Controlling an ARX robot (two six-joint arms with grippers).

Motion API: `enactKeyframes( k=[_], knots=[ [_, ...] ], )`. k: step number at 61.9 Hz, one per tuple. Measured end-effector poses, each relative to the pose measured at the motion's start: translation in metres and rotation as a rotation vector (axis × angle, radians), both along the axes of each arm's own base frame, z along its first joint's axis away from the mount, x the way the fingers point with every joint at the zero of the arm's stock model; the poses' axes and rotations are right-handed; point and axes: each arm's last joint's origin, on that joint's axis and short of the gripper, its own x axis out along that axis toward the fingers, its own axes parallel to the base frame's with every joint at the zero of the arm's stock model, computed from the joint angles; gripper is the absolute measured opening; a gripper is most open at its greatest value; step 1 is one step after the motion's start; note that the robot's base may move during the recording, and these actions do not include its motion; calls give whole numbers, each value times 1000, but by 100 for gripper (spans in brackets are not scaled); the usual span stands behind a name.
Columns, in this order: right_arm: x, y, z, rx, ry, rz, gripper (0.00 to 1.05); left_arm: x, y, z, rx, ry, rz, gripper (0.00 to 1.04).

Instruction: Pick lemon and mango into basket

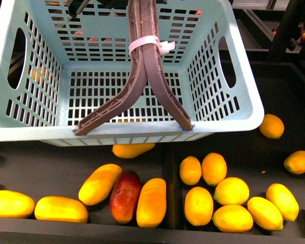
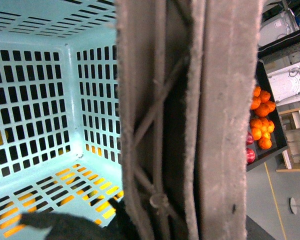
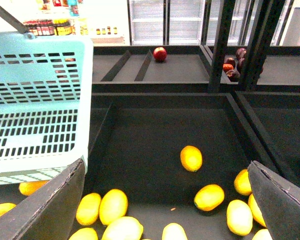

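Front view: basket [image 1: 234, 109] hangs over the fruit bins w/ both brown handles [image 1: 142, 61] pulled together, zip tie [image 1: 147, 44] round them, running up out of shot. I judge it's held like that so the mouth is clear for fruit to drop straight in. Nothing in it yet; the orange glints thru the slots are fruit underneath.

L wrist cam is jammed right against the handles, so I reckon my left gripper has them, but the jaws aren't shown, so can't tell.

Right gripper [image 3: 166, 165] is spread wide & empty, angled down over the lemon bin [image 3: 155, 125], beside the basket. One lemon [image 3: 191, 158] sits on bare floor ahead, betw. my fingers' line & apart from the rest: prob. the easiest pick. Mango [image 1: 100, 184] lies in the bin left of the lemons, right beside the dark red mango [image 1: 124, 195].
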Motion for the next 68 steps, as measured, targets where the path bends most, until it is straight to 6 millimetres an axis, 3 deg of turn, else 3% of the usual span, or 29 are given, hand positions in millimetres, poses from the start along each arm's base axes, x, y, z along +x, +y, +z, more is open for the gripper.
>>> enactKeyframes(
  k=[21, 30, 37, 45, 51, 59, 68],
  knots=[
    [0, 0, 0, 0, 3, 1, 96, 0, -12, -4, -19, 3, -14, 14],
    [18, -11, -4, 183, 219, -2, 96, 0, -12, -4, -15, 1, -7, 14],
    [52, -31, -2, 236, 235, -62, 96, 0, -11, -4, -14, 1, -3, 14],
    [114, -56, -6, 244, 254, -87, 96, 0, -12, -4, -15, 1, -6, 14],
    [158, -71, -33, 247, 371, -123, 96, 0, -12, -4, -16, 2, -6, 14],
    [214, -75, -97, 223, 607, -104, 96, 0, -12, -4, -15, 1, -5, 14],
    [272, -71, -123, 139, 669, -66, 96, 0, -12, -4, -16, 1, -6, 14]
  ],
)
